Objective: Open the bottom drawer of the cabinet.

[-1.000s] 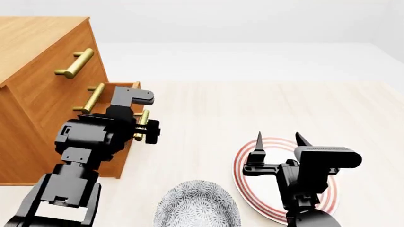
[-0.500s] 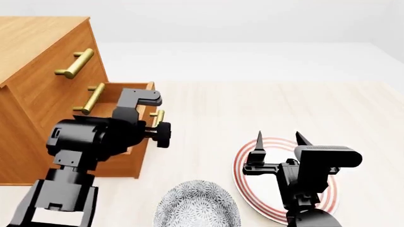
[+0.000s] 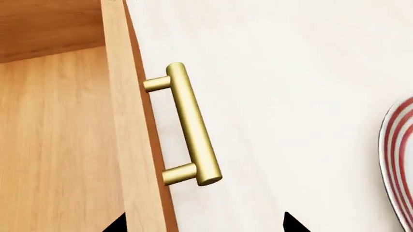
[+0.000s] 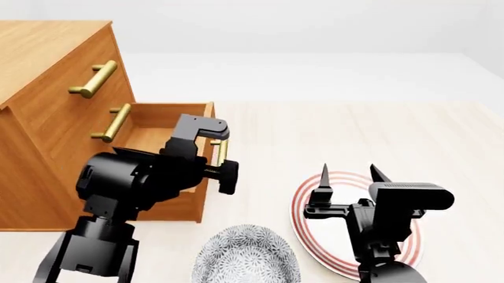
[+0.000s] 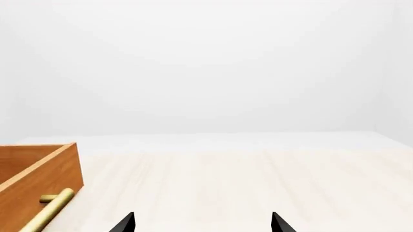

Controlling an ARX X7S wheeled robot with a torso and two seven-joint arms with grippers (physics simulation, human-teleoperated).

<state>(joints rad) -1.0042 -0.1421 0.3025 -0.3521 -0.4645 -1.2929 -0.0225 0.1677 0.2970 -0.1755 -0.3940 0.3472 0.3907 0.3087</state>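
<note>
The bottom drawer (image 4: 169,132) stands pulled well out of the cabinet (image 4: 47,118), its inner floor bare to the head view, while the 2 drawers above sit flush. Judging by that gap, the opening looks mostly done; what may be left is a little more travel, then a clean retreat.

The left gripper (image 4: 214,154) hangs right at the drawer front in the head view. From the left wrist view, the brass handle (image 3: 190,125) lies ahead of the 2 dark fingertips (image 3: 291,223), which sit wide apart, one by the drawer's front panel, the other out over the pale floor. The bar is not between them and nothing is gripped: jaws open, handle free, just beyond the tips.

Over to the right gripper (image 4: 346,174): it hovers over the red-ringed plate (image 4: 303,206), well apart from the drawer, prongs spread, holding nothing. Its wrist view catches only the drawer's corner and handle end off to one side. A patterned bowl (image 4: 245,256) sits near the plate.
</note>
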